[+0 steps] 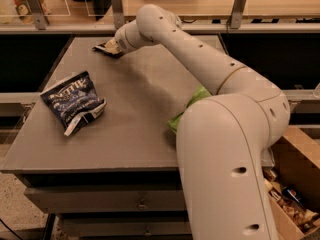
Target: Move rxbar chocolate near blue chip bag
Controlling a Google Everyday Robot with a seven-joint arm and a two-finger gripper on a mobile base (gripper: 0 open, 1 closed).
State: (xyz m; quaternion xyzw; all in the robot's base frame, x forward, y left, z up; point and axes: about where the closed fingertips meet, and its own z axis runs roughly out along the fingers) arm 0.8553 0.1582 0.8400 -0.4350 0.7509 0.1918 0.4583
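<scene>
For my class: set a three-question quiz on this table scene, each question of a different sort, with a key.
1. True or false: the rxbar touches the blue bag.
2. Where is the gripper? A) at the far edge of the table, by the rxbar; B) over the blue bag; C) off the table.
3. What colour is the bag partly hidden behind the arm?
Key: 1 false; 2 A; 3 green.

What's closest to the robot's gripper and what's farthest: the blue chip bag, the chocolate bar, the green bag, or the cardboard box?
The gripper is at the far left of the table.
1. rxbar chocolate: right at the gripper, far left.
2. blue chip bag: left side, nearer the camera.
3. green bag: right side, partly behind the arm.
4. cardboard box: off the table, lower right.
</scene>
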